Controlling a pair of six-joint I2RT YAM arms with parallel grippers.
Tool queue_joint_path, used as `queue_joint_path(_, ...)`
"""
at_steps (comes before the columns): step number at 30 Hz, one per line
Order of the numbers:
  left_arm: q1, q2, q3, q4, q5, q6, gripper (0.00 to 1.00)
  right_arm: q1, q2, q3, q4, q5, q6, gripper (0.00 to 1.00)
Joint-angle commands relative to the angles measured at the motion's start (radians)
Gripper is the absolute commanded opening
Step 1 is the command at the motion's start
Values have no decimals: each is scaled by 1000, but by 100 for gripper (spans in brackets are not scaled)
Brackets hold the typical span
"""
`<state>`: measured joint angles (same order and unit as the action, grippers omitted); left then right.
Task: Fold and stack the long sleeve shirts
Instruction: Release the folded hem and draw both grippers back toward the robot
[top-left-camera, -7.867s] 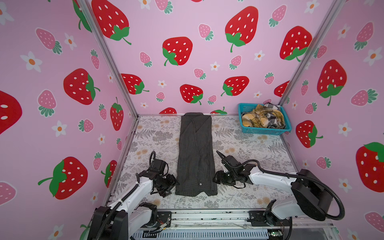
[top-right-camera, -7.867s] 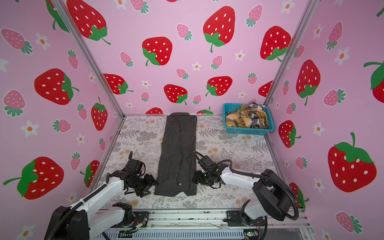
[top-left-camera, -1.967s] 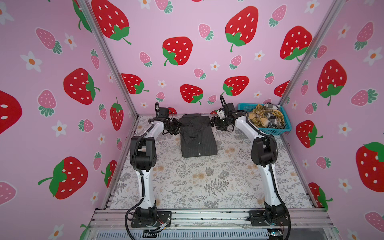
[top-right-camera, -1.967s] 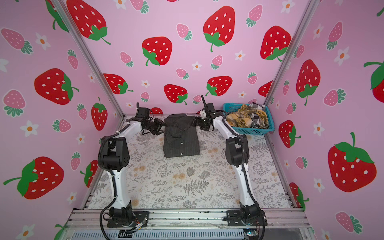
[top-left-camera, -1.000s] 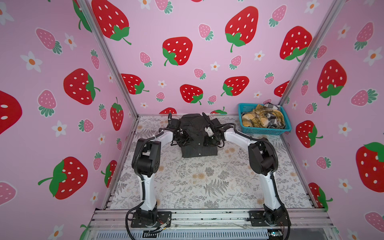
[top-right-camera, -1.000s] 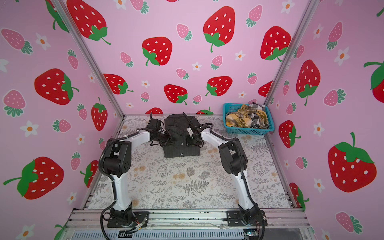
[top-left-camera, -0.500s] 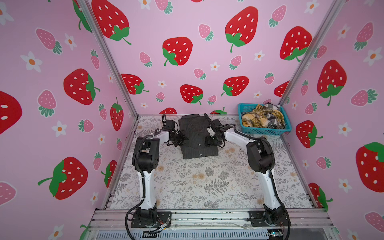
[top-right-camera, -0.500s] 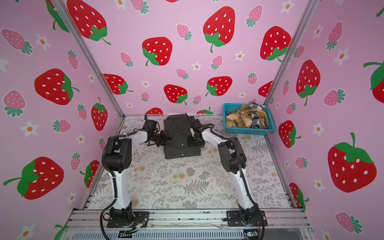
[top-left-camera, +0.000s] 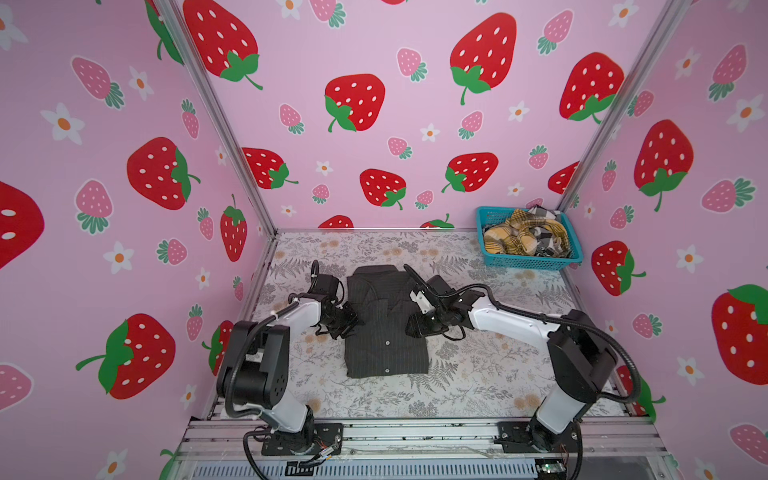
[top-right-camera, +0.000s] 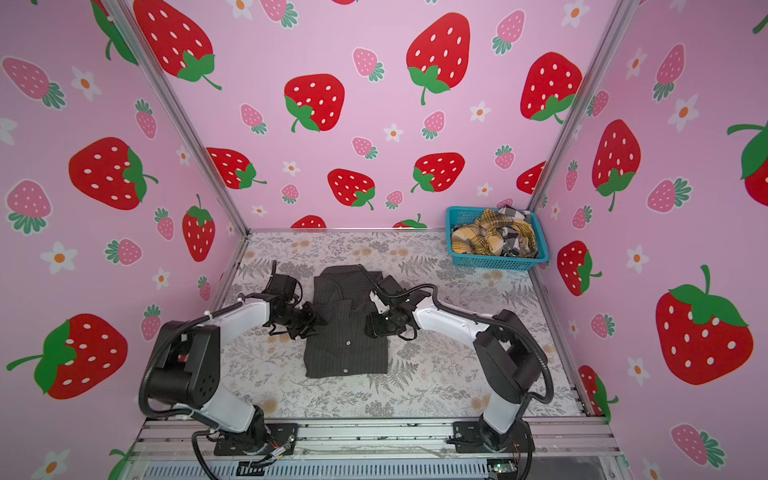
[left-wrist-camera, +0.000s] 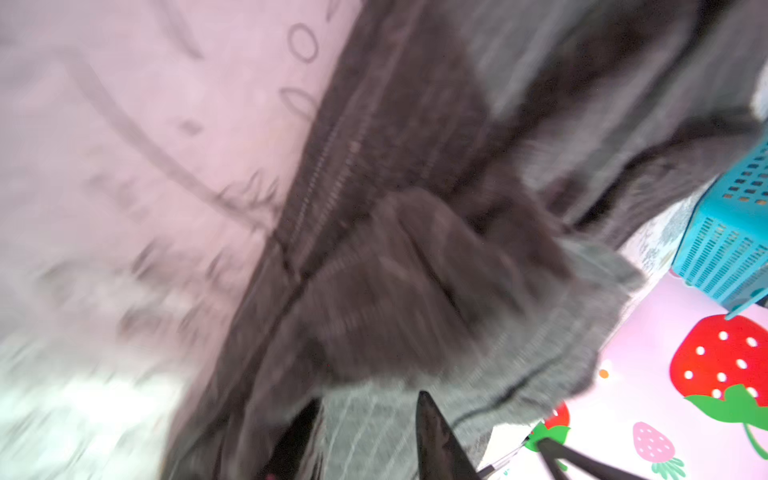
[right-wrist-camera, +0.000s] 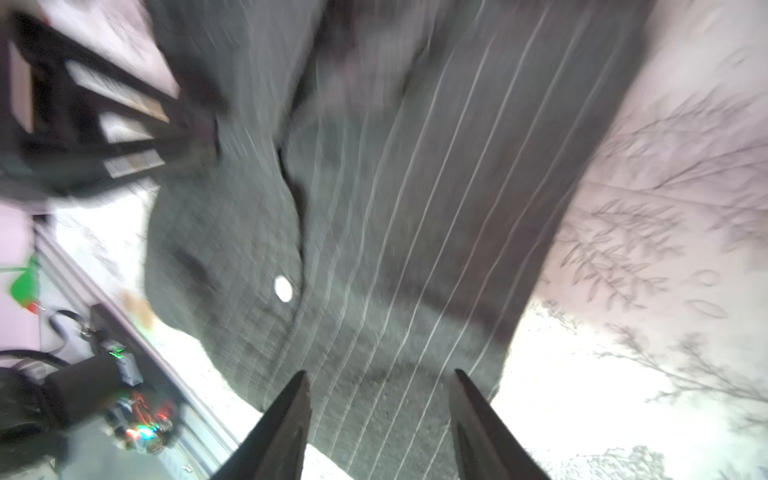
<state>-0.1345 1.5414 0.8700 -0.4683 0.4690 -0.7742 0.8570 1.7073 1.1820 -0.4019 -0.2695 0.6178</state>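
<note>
Charcoal cloth with thin pale stripes, the folded charcoal shirt, is being shown flat on the flowered bench in both top views. It is lying about midway between the two arms, with the collar end toward the back wall.

It is being flanked by both tools at about half of its length. The left tool is being held at its left edge and the right tool at its right edge, both low and touching or almost touching the cloth.

In the right wrist view the fingers of the right tool are being seen apart. They are being pointed down on flat striped cloth, near a pale button and close to the shirt's edge.

In the left wrist view the left tool is being seen with striped cloth between its dark fingers. The picture is blurred, so it cannot be told whether cloth is being pinched.

The mustard plaid shirt and the black-and-white checked shirt are being kept crumpled in the turquoise basket. This basket is standing at the back right corner, well apart from both tools.

Pale labels on a black arm part are being shown too blurred to be read.
</note>
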Motion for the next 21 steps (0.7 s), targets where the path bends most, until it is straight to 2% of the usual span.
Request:
queue_joint_path(1, 1, -116, 46, -159, -57, 57, 38, -31, 76, 68, 33, 2, 1, 40)
queue_joint_path(3, 1, -163, 49, -178, -38, 54, 36, -30, 138, 108, 44, -18, -4, 31)
queue_joint_path(5, -1, -201, 31, -176, -4, 35, 33, -26, 186, 140, 55, -42, -1, 27)
queue_joint_path(8, -16, -248, -27, -155, 21, -3, 29, -21, 238, 170, 107, -85, 14, 26)
queue_joint_path(11, -36, -252, -108, -114, 30, -28, 27, -21, 329, 267, 86, -108, 6, 24)
queue_joint_path(14, -45, -225, -182, -58, 70, -53, 21, -19, 411, 376, 41, -104, -2, 24)
queue_joint_path(21, -54, -248, -262, -76, 59, -55, 17, -25, 582, 522, -40, -65, 9, 24)
